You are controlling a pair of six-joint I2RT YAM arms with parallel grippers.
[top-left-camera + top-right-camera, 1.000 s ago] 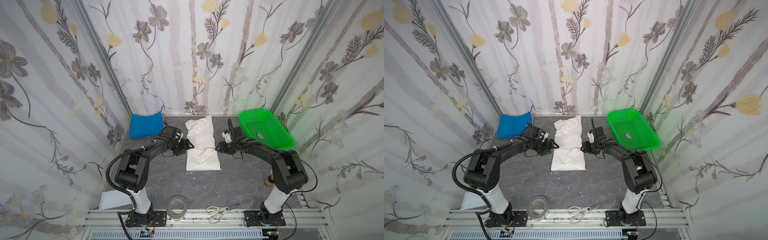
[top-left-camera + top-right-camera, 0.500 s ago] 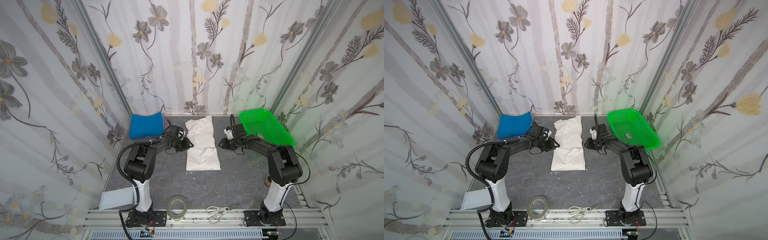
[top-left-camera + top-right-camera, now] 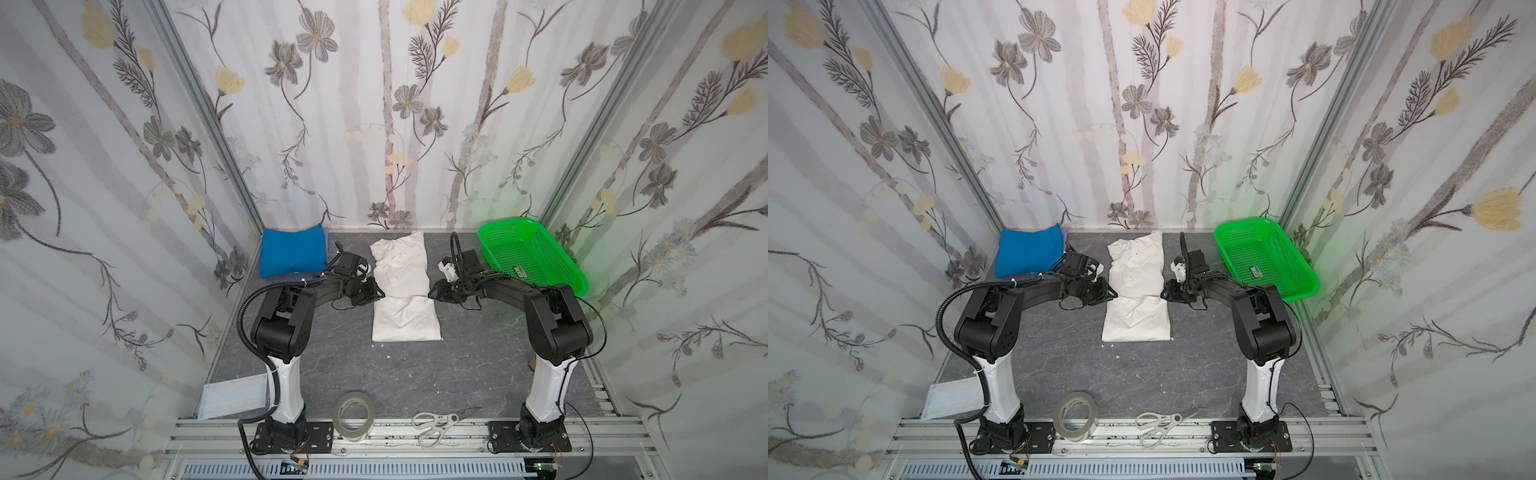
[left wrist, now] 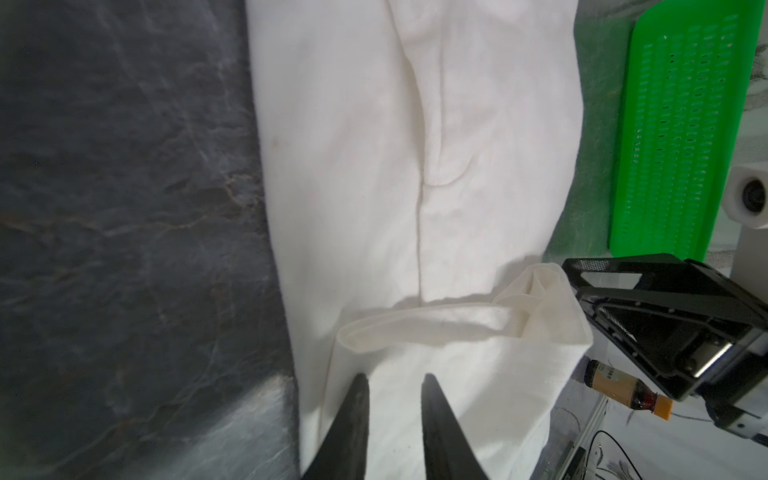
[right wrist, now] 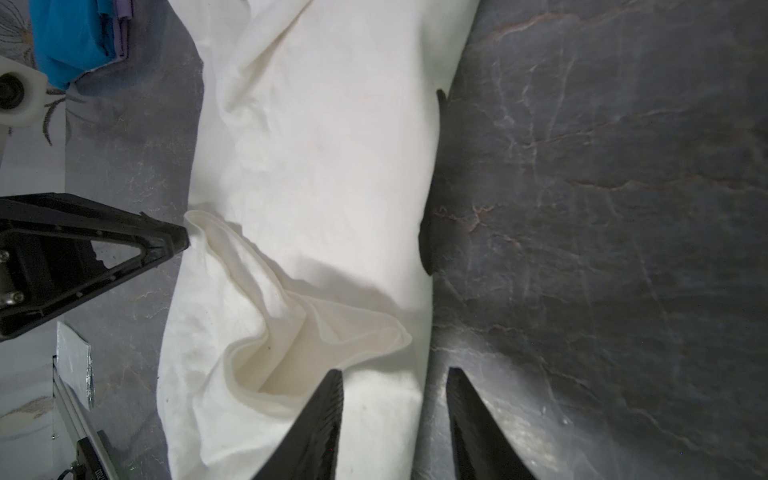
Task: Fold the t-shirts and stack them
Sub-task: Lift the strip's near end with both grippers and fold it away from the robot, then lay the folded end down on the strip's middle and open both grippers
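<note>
Left end effector [image 3: 381,296], right end effector [image 3: 430,294] pinching white t-shirt [image 3: 404,322], blue t-shirt [image 3: 291,253], basket [image 3: 540,254] nearby

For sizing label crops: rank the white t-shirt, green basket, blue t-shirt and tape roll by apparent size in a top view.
1. white t-shirt
2. green mesh basket, close behind
3. blue t-shirt
4. tape roll, smallest though nearest the camera

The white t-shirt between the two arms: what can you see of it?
The white t-shirt is soft, creased, cotton-looking cloth, folded into a long narrow strip on the dark marbled table, running from near the back wall toward the front. No print shows. Halfway along, a loose fold rises across it, where the left gripper and right gripper meet its two side edges; a firm pinch cannot be confirmed.
</note>
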